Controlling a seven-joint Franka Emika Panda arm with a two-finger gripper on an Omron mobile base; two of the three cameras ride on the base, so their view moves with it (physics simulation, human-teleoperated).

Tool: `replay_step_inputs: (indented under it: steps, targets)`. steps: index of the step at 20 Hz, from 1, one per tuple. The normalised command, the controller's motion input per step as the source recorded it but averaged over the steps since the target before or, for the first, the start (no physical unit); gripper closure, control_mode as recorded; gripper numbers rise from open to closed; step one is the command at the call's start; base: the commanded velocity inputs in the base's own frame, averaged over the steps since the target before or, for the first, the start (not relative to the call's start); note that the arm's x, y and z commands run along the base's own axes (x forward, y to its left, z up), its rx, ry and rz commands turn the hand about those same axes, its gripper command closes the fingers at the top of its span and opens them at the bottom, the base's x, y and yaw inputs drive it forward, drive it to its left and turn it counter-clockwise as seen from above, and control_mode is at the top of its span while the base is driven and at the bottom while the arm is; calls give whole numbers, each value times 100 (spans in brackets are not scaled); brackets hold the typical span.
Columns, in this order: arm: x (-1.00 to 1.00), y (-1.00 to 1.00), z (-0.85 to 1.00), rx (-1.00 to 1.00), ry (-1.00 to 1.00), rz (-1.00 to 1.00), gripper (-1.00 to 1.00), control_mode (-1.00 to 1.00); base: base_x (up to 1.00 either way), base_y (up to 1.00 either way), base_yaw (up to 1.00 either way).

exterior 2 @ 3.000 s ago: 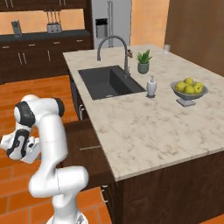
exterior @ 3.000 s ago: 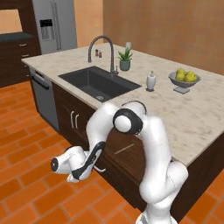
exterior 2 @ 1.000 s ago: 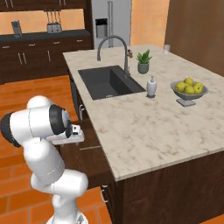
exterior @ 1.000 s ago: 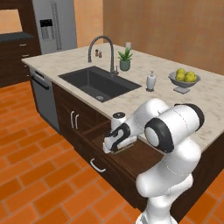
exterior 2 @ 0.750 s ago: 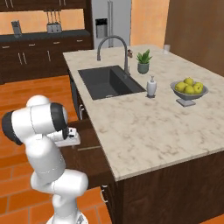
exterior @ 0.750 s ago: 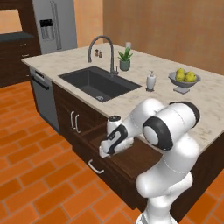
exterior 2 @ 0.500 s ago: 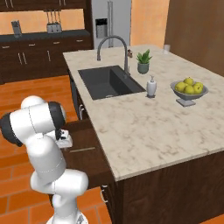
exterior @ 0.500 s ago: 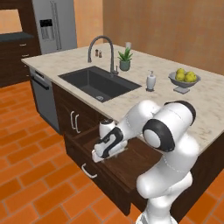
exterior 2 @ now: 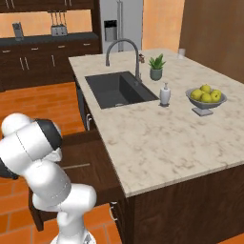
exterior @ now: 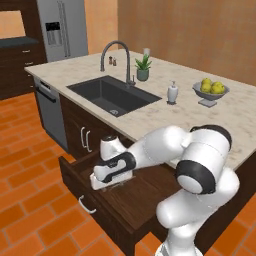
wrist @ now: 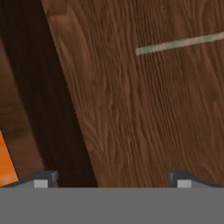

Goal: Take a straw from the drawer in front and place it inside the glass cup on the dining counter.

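While spread, claw [exterior: 101,183] low over drawer [exterior: 135,197]

From my right base camera the arm's shoulder hides the hand and part of the open drawer [exterior 2: 90,164]. In the hand view the straw [wrist: 179,43] runs off the right edge, so I can't see its far end. The glass cup [exterior 2: 181,53] at the far end of the surface [exterior 2: 157,128] is too small and faint to make out.
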Motion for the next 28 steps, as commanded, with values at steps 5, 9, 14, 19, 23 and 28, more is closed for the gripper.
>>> replay_step_inputs:
  steps: [5, 9, 14, 19, 23, 28]
  targets:
    - [28, -73, 30, 0, 0, -35, -100, -100, 0, 0, 0]
    - [63, -41, -2, 0, 0, -38, -100, -100, 0, 0, 0]
    - [65, -2, -13, 0, 0, -35, -100, -100, 0, 0, 0]
    - [54, 0, -33, 0, 0, -28, -100, -100, 0, 0, 0]
    - [38, 0, -42, 0, 0, -23, -100, -100, 0, 0, 0]
    - [43, -1, -37, 0, 0, -18, -100, -100, 0, 0, 0]
